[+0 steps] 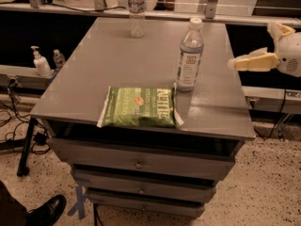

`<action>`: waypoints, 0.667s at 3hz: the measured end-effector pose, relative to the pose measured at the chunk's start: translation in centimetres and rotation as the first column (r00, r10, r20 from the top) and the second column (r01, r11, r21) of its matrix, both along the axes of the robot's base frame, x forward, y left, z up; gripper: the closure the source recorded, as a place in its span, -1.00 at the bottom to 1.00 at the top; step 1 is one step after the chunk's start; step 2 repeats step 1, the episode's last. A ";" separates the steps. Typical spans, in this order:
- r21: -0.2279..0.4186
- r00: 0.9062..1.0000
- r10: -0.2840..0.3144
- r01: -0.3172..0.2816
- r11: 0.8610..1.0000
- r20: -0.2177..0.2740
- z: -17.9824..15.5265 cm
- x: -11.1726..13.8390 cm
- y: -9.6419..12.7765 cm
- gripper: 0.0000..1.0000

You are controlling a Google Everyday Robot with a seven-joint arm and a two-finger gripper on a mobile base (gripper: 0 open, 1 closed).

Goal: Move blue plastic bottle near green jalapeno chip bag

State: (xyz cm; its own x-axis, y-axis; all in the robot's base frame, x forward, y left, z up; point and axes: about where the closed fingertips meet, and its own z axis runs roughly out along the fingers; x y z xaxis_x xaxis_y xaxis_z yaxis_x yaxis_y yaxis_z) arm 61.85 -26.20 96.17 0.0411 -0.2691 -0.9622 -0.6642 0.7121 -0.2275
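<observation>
With our gripper [255,48] off to the right, jaws spread and empty, we judge the blue plastic bottle [190,55] light, slick, tippy: grip mid-label.

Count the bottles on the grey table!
2: tall blue-tinted plastic bottle beside the flat green chip bag; clear ribbed plastic bottle at the far edge. Pincer hovers right of the table.

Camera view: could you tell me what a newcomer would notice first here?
The green jalapeno chip bag lies flat at the table's front edge, with the blue plastic bottle upright behind its right end. The gripper hangs beyond the table's right side, clear of the bottle.
</observation>
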 end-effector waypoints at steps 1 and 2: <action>0.000 1.000 0.000 0.000 1.000 0.000 0.0 0.0 0.0 -1.00; 0.000 1.000 0.000 0.000 1.000 0.000 0.0 0.0 0.0 -1.00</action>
